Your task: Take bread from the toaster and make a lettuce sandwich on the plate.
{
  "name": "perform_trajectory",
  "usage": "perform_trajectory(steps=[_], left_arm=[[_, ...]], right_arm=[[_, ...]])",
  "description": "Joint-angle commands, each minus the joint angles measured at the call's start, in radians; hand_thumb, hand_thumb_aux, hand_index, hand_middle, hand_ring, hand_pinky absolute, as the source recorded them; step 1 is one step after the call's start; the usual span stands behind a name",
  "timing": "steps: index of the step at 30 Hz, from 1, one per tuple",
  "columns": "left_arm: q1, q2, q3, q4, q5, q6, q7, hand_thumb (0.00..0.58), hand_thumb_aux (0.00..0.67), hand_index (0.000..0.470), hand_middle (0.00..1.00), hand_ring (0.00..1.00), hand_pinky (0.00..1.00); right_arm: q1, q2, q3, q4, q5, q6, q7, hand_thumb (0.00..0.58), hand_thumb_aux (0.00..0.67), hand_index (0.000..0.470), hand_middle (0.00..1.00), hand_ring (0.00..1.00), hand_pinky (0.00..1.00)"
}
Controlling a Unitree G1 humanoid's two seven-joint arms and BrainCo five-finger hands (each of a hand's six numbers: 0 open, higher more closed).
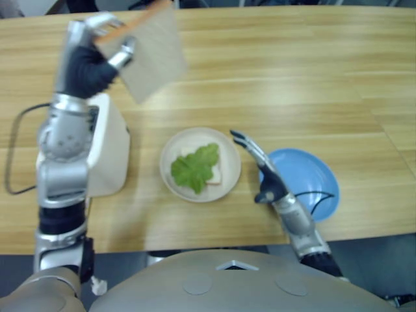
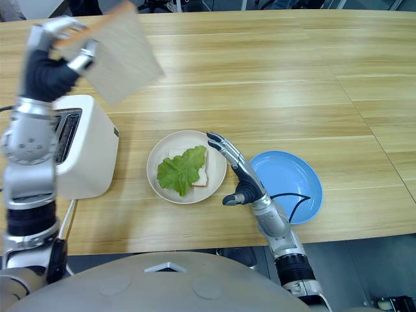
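Your left hand [image 1: 88,62] is raised above the white toaster [image 1: 110,153], its fingers closed around one edge of a slice of toast [image 1: 156,55]. The slice hangs tilted in the air, well clear of the tabletop [image 1: 292,78] and up and to the left of the plate.

Your right hand [image 1: 263,172] holds nothing. Its fingers are stretched out nearly straight and point away from you, with the thumb stuck out to the side. It sits just beside the right rim of the cream plate [image 1: 168,162], between that plate and the blue bowl [image 1: 312,172].

On the plate you have a second bread slice [image 1: 214,174] lying flat, with a green lettuce leaf [image 1: 195,168] spread over most of it. The toaster stands on the tabletop left of the plate, and your left arm's dark cable [image 1: 10,162] loops off towards the left edge.
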Motion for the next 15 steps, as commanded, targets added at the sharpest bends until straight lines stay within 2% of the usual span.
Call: perform_trajectory(steps=[1, 7, 15], left_arm=[[-0.016, -0.039, -0.11, 0.101, -0.108, 0.063, -0.134, 0.58, 0.67, 0.46, 1.0, 1.0, 1.0], [0.026, -0.077, -0.261, 0.243, -0.166, 0.137, -0.279, 0.58, 0.67, 0.46, 1.0, 1.0, 1.0], [0.051, -0.059, -0.374, 0.455, -0.069, 0.109, -0.315, 0.58, 0.67, 0.46, 1.0, 1.0, 1.0]], right_arm=[[-0.01, -0.017, -0.016, -0.067, -0.074, -0.02, -0.001, 0.0, 0.0, 0.0, 0.0, 0.0, 0.0], [-0.025, -0.051, -0.017, -0.11, -0.136, -0.031, -0.003, 0.0, 0.0, 0.0, 0.0, 0.0, 0.0], [-0.055, -0.101, 0.064, -0.054, -0.173, 0.034, 0.041, 0.0, 0.0, 0.0, 0.0, 0.0, 0.0]])
